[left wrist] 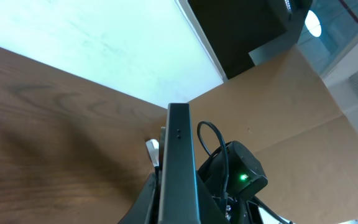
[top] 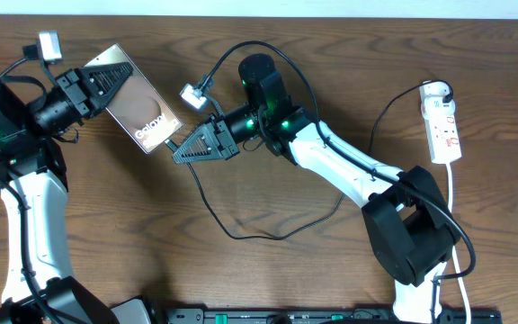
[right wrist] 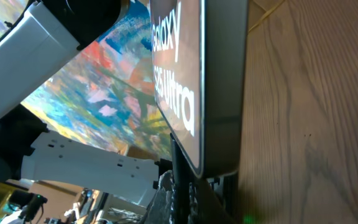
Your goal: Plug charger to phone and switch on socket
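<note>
At table's (top: 151,252) left, phone (top: 142,110): being held by left gripper (top: 106,81), which is clamping its top end.
Opp. it, right gripper (top: 180,150): apparently pinching charger (top: 232,232) tip, nosing at phone's btm edge.
Technique: be aligning tip w/ port, pushing straight in.
Far right, socket (top: 442,121): lying untouched.

The phone (top: 144,112) is at the far left of the table (top: 331,54), its far end between the fingers of the left gripper (top: 104,83). The right gripper (top: 180,149) is just right of the phone's near end. From it the charger cable (top: 254,238) loops nearer across the table's middle. The power strip (top: 442,121) lies well apart at the far right.
</note>
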Robot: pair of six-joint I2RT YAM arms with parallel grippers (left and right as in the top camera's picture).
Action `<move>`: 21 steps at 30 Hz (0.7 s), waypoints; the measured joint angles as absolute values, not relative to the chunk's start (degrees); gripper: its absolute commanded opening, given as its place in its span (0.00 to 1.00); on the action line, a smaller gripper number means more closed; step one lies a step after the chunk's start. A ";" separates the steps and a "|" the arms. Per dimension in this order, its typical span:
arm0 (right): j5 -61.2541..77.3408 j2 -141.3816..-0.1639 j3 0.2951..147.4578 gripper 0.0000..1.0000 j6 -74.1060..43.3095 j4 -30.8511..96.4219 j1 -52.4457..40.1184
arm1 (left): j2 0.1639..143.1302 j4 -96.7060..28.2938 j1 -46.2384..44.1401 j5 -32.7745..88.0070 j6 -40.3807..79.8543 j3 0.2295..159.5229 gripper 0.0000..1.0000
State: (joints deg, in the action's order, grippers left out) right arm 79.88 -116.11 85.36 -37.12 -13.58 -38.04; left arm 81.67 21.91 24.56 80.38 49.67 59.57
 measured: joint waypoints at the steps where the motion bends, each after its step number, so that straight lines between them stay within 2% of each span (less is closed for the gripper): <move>1: 79.88 -116.11 85.34 0.01 -37.15 -13.89 -38.04 | 81.67 21.96 24.53 80.40 49.67 59.59 0.08; 21: 81.32 -116.11 84.66 0.01 -42.26 -21.34 -38.04 | 81.67 22.22 23.55 81.30 49.65 59.79 0.08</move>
State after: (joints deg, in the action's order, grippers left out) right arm 81.32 -116.11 84.66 -42.26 -21.34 -38.04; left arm 81.67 22.22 23.55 81.30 49.65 59.79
